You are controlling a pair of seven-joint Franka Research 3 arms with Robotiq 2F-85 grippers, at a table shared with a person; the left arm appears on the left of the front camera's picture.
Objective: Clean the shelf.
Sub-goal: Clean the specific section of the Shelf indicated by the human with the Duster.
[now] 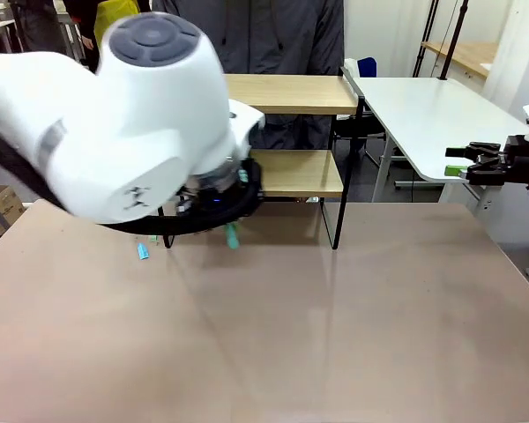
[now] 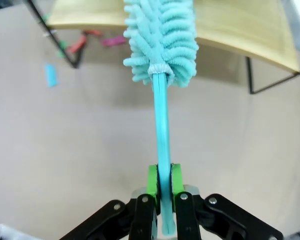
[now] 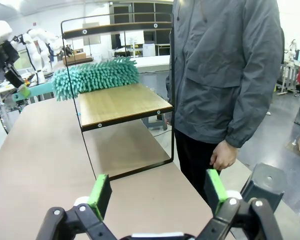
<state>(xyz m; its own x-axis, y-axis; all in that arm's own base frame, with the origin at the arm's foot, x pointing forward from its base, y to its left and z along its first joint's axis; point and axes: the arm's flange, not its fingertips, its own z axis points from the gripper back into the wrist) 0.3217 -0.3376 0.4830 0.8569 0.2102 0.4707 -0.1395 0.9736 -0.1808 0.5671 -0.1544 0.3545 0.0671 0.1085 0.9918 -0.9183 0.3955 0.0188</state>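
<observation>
Left gripper [image 2: 164, 182] is clamped tight on the teal handle of the chenille duster [image 2: 162, 45], low centre of its wrist view, with the fluffy head up top against the lower board of the shelf [image 1: 304, 172]. The front view has the shelf at upper centre, standing on the table [image 1: 353, 335]. Right gripper [image 3: 158, 190] gapes wide with nothing in it, and a person [image 3: 225, 75] stands just beyond at upper right

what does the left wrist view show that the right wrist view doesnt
Left wrist: the left claw shut on the duster's turquoise handle, and coloured scraps on the table by the shelf. Right wrist: the open right claw, a person in a grey jacket at the shelf, and its top board. Both: the fluffy duster head on the lower board.
</observation>
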